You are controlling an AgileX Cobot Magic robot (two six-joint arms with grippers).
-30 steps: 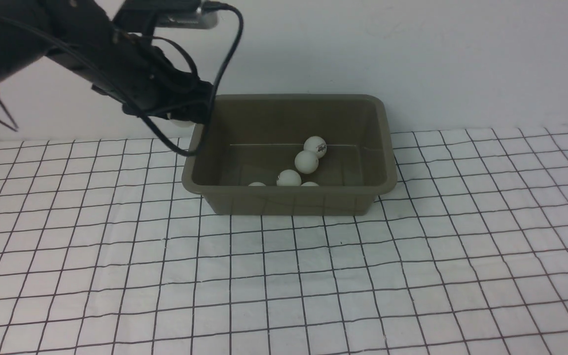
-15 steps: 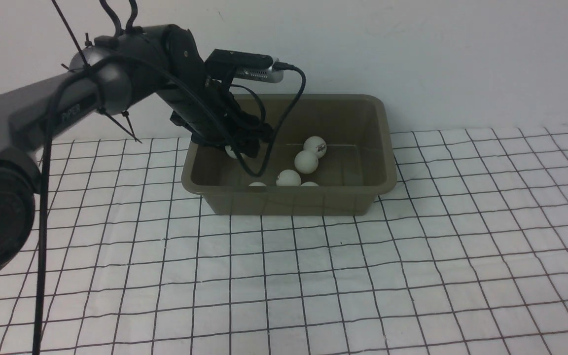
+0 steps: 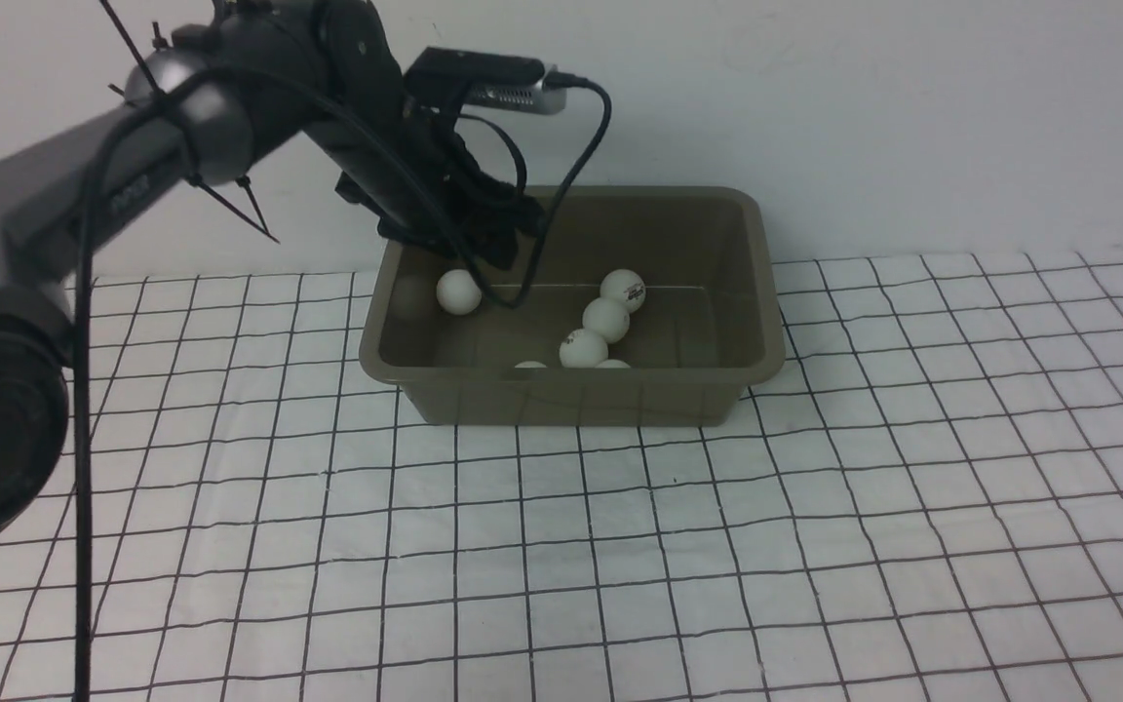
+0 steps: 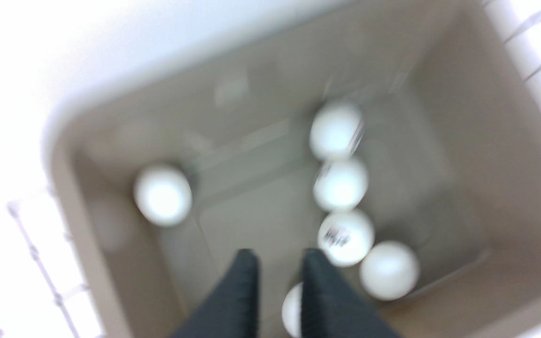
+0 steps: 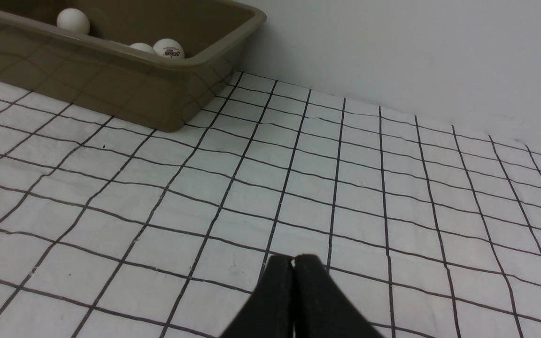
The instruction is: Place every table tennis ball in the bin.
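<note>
Over the bin (image 3: 571, 398), the left gripper (image 4: 280, 263) has let go of its ball and lifted away; its fingers stand a little apart with nothing between them. The freed white ball (image 3: 459, 292) now lies on the bin's floor, near the left end, apart from the other five. Two of those have shifted slightly toward the cluster. With all six balls inside, the task looks done, leaving only the arm to withdraw. The right gripper (image 5: 293, 261) is closed, holding nothing.
</note>
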